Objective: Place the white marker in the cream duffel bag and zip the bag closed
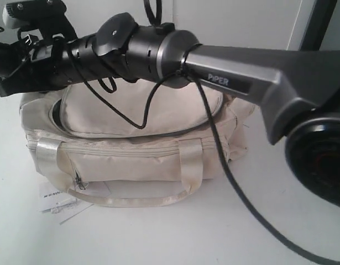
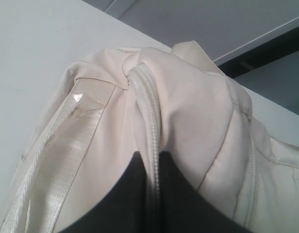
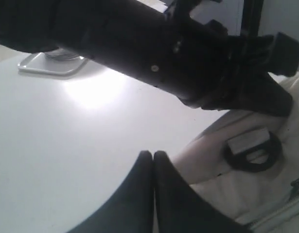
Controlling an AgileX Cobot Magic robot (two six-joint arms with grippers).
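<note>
We find the cream duffel bag [image 1: 142,160] standing on the white desk [image 1: 158,243], with a white paper tag [image 1: 55,199] lying at its near lower corner. The left jaws are clenched on a raised fold of the bag, with dark fingers [image 2: 122,199] either side of its ribbed zipper [image 2: 150,111]. The right jaws are pressed together and empty, over bare desk just beside the bag's end, near a black ring [image 3: 251,153]. The fabric is matte and creased, and the strap handles [image 1: 191,165] are glossy satin. The right arm [image 1: 241,72] crosses above the bag.

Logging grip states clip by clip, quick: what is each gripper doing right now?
Left gripper: closed, fingers pinching the zipper edge of the cream duffel bag.
Right gripper: closed, holding nothing.
</note>
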